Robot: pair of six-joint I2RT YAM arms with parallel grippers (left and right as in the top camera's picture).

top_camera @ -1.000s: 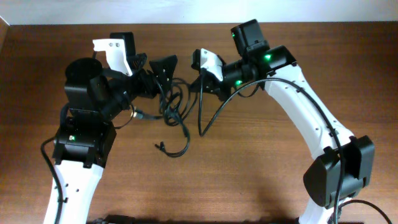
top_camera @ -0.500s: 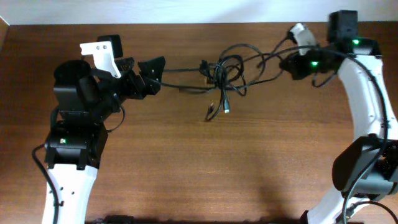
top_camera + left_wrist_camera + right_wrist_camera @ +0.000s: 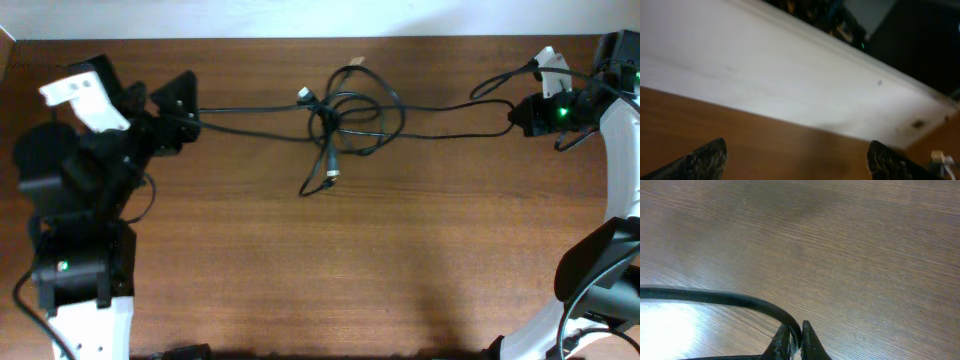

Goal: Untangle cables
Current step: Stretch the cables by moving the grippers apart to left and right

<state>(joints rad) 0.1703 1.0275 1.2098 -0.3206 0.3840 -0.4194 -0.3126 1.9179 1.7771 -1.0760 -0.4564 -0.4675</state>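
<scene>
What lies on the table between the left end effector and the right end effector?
The cables, stretched across with a tangle midway, seen in the overhead view.

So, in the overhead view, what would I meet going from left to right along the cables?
left gripper → light-tipped plug → tangled cables → right gripper

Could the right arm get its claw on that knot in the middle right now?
Probably not as things stand. The right claw is shut on a cable far off to one side, well apart from the knot. Only table and the cables themselves lie between, so the way looks free once it lets go.
</scene>
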